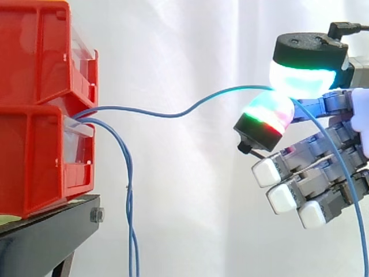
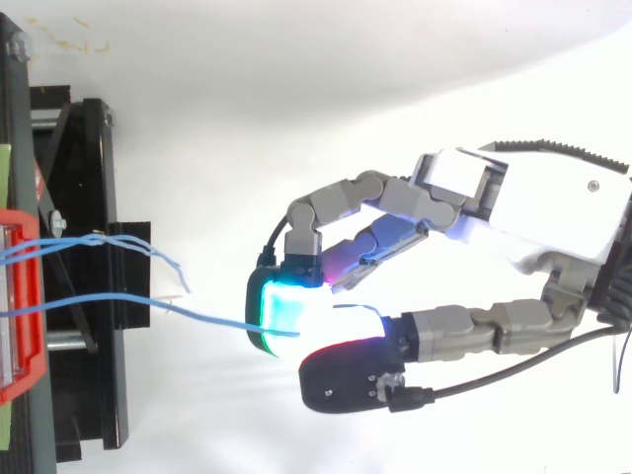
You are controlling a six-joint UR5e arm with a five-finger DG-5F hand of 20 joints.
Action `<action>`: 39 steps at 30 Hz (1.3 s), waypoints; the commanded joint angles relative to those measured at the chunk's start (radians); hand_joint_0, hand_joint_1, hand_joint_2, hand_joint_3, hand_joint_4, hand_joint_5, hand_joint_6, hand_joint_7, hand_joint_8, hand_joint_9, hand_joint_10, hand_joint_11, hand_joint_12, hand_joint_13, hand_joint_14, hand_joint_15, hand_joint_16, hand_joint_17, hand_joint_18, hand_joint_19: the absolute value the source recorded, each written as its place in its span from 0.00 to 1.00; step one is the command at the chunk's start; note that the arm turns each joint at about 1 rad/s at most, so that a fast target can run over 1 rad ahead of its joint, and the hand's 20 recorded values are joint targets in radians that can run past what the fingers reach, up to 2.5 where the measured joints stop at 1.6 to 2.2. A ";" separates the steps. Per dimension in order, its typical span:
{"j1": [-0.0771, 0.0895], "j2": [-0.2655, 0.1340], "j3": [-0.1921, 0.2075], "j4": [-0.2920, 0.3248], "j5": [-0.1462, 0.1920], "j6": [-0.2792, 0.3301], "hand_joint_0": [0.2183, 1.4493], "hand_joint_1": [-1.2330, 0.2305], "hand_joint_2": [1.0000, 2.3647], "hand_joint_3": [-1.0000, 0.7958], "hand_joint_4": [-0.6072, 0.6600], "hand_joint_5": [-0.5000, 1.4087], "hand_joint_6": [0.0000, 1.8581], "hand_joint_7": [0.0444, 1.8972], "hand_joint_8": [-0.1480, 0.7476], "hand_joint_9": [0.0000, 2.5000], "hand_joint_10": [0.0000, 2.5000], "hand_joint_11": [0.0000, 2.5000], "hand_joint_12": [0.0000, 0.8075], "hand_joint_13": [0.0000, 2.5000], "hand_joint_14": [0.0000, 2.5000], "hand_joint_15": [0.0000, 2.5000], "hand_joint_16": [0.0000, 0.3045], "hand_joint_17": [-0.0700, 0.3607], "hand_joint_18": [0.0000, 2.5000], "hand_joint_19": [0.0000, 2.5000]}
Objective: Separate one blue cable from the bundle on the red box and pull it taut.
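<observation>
Hand (image 1: 331, 164) comes in from the right at about bin height, well clear of the red bins (image 1: 34, 86), palm side-on. Two pads meet up top: the cyan-glowing pad (image 1: 300, 78) sits over the red/green pad (image 1: 268, 115), and they're pinched shut on one blue cable (image 1: 150, 112). The other fingers (image 1: 271, 172) are folded under w/ white tips and hold nothing.

That cable leaves the gap btw the two stacked bins and runs right across open air to the pinch. It's got a wavy bend mid-span, so not a straight line. Past the pinch its tail drops in front of the folded fingers to the lower right corner. The rest of the cables (image 1: 129, 196) hang down from the bin front, just beside the black stand (image 1: 46, 231), apart from the hand. White curtain (image 1: 190, 40) is behind it all.

Top view adds:
- The palm (image 2: 553, 207) is on the right and the two pinching digits reach left in a ring shape, pads closing at the left end.
- The cable (image 2: 212, 318) goes in btw them from the bin edge (image 2: 28, 296).
- The loose strands (image 2: 148, 252) lie over the stand, off to the side of the held one, not touching it past the bin.

The side view gives the sag and the hanging tail, which can't be read from above.
</observation>
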 commanded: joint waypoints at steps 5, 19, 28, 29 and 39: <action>0.000 0.000 0.000 0.007 -0.001 0.001 0.25 0.31 0.40 0.62 0.20 0.22 0.47 0.65 0.48 0.35 0.00 0.12 0.57 0.35 0.00 0.12 0.17 0.44 0.35 0.10; 0.000 0.000 -0.002 0.005 0.000 -0.001 0.25 0.32 0.41 0.62 0.21 0.22 0.47 0.65 0.49 0.37 0.00 0.13 0.56 0.36 0.00 0.13 0.17 0.44 0.35 0.10; 0.000 -0.001 0.000 0.004 0.000 -0.002 0.25 0.32 0.42 0.61 0.21 0.22 0.47 0.65 0.49 0.37 0.00 0.13 0.57 0.36 0.00 0.13 0.17 0.44 0.35 0.10; 0.000 0.000 0.000 0.004 0.000 -0.001 0.24 0.32 0.42 0.61 0.21 0.22 0.47 0.65 0.49 0.37 0.00 0.13 0.57 0.36 0.00 0.13 0.17 0.44 0.35 0.10; 0.000 0.000 -0.002 0.004 0.002 -0.001 0.24 0.32 0.43 0.61 0.21 0.22 0.47 0.66 0.49 0.38 0.00 0.14 0.56 0.37 0.00 0.13 0.17 0.43 0.35 0.11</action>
